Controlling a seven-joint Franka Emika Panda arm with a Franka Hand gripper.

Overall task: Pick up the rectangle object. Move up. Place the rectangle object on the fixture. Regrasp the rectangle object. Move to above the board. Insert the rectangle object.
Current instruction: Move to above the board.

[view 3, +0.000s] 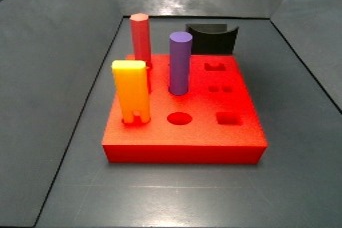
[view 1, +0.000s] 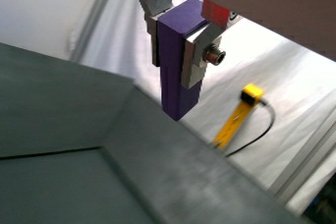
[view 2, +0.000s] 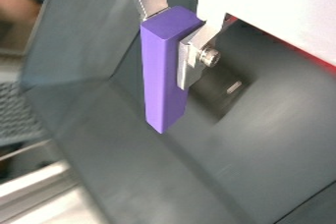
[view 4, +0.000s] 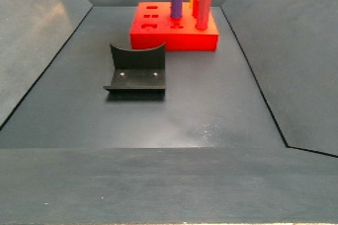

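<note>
Gripper (view 1: 182,43) is clamped on the rectangle object (view 1: 176,66), which hangs upright between my silver fingers (view 2: 201,51) in both wrist views. Both side views miss it; fixture (view 4: 137,69) stands beside the board (view 4: 176,32).

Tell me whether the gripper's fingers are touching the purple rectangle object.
Touching. In both wrist views the gripper holds the rectangle object hanging upright, a silver finger pressed flat against its side with no gap.
</note>
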